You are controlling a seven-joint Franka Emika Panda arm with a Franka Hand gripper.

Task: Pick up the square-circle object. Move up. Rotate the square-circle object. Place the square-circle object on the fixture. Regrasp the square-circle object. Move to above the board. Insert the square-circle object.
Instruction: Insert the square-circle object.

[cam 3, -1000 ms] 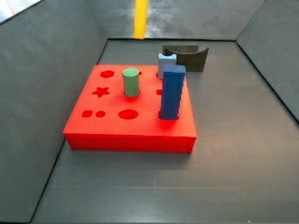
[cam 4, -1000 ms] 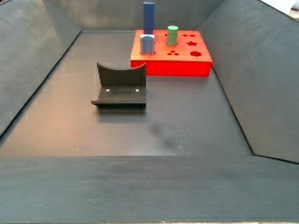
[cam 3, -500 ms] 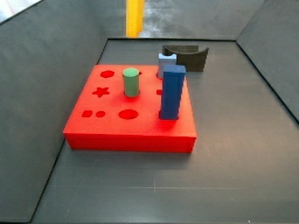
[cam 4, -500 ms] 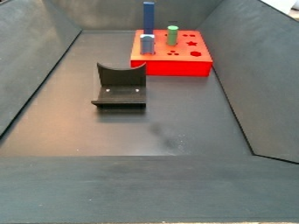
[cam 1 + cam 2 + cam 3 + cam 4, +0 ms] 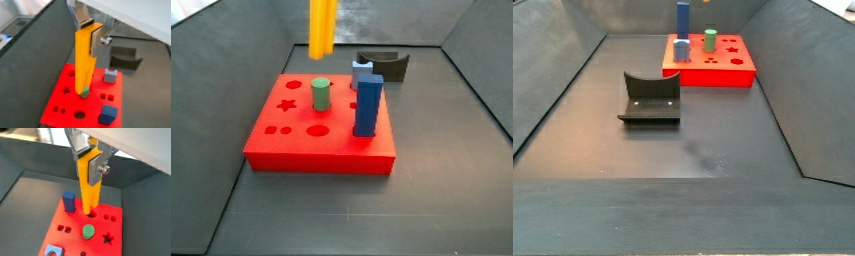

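The gripper [image 5: 92,31] hangs above the board [image 5: 63,105], its flat silver fingers [image 5: 101,165] closed on the upper end of the square-circle object [image 5: 84,57], which points straight down with its lower tip over the board's top face; in a side view the yellow peg [image 5: 323,28] shows only as a vertical bar at about twelve o'clock, well above the red block [image 5: 318,145], with the gripper itself out of that frame. The peg looks like a stiff, light, smooth-sided plastic piece, so it probably will not bend but could slip or swing between the pads if it meets a hole's edge; the grip near the top, as it stands, leaves the long lower part free to enter a hole, though it also gives a long lever for any sideways knock. Around the target, a green cylinder [image 5: 322,93] stands upright in the board toward its centre, a tall blue peg [image 5: 368,105] stands at roughly three o'clock from it, and a smaller light-blue piece [image 5: 364,69] sits near the board's far edge. These uprights appear to be the main obstacles to a clean descent. The fixture [image 5: 385,64] stands empty on the floor beyond the board, at about one o'clock, well apart from the gripper.
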